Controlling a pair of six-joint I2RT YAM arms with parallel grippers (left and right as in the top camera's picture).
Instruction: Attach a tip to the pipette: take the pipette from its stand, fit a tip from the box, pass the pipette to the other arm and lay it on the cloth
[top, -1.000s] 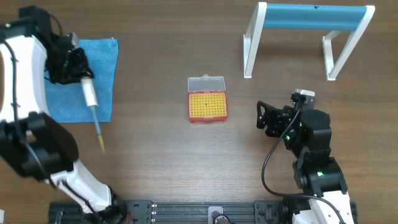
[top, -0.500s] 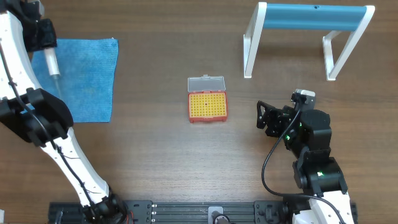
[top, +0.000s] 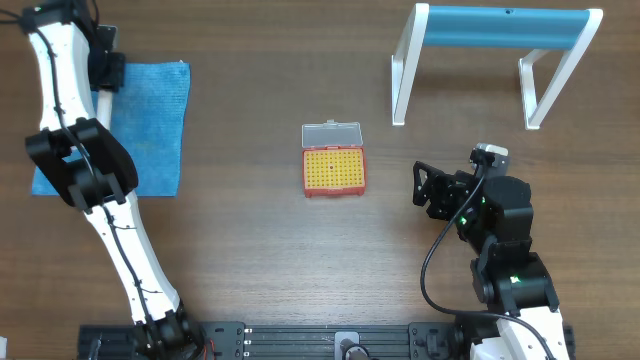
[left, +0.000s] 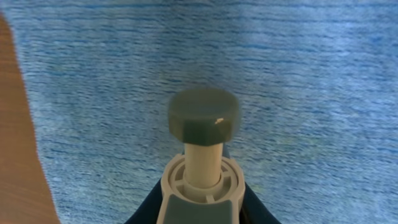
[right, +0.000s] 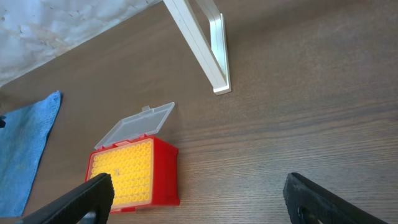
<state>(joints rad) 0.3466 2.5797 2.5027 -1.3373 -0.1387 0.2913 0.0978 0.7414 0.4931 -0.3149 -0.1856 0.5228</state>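
Pipette (left: 203, 118) gripped by the left jaws over the blue cloth (left: 311, 68); right jaws open and empty, away from the tip box (right: 134, 171). We judge the laying-down step in hand: lower gently, then release.

We take this for a laboratory: a wood-grain counter (top: 250, 250) carries a red tip box (top: 334, 172) of yellow tips, a pipette stand (top: 500, 28) by its far right corner, and a pipette (left: 203, 121).

Left pincer (top: 104, 68) above blue cloth (top: 150, 120)
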